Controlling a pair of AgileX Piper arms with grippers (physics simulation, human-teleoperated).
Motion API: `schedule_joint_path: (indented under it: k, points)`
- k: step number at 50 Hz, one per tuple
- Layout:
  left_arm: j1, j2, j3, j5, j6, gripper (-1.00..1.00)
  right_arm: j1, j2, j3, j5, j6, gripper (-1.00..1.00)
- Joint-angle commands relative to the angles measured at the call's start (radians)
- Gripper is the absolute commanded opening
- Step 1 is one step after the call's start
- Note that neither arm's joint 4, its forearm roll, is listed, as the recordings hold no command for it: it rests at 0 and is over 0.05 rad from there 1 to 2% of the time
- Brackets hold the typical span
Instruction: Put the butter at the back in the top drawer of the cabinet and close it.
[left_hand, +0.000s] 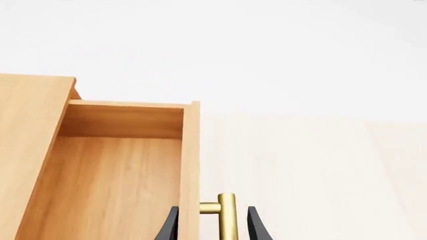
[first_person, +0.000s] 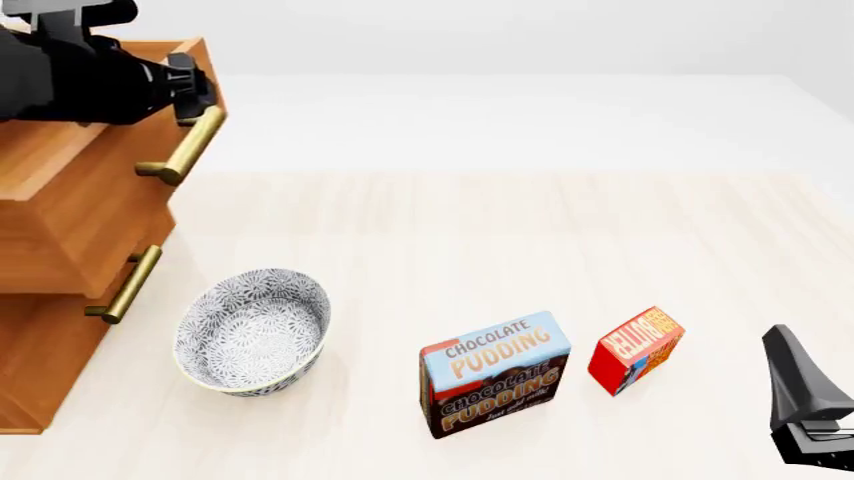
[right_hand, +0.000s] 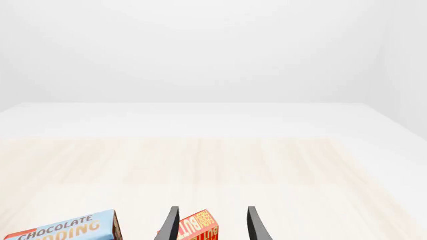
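The butter (first_person: 637, 350) is a small red box lying on the table at the front right; in the right wrist view the butter (right_hand: 199, 228) sits at the bottom edge, partly behind the left finger. My right gripper (first_person: 787, 360) (right_hand: 212, 210) is open and holds nothing. The cabinet (first_person: 40, 350) stands at the left with its top drawer (first_person: 80, 220) pulled out, the inside (left_hand: 113, 185) showing bare wood. My left gripper (first_person: 187, 85) (left_hand: 213, 209) is open, with one finger on each side of the drawer's front panel and brass handle (left_hand: 228, 215).
A blue-and-brown Chocolate Pudding box (first_person: 494, 375) stands just left of the butter. A patterned bowl (first_person: 254, 330) sits on the table beside the cabinet. The second drawer's brass handle (first_person: 127, 285) juts out below the top drawer.
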Motion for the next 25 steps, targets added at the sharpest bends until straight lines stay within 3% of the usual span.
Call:
schedule_joint_path:
  k: [1,25]
  points:
    - [-0.041,0.129,0.044,-0.009,0.055,1.00,0.000,0.000,0.000,0.000,0.000,1.00]
    - [-0.120,0.175,0.009,-0.012,0.050,1.00,0.000,0.000,0.000,0.000,0.000,1.00]
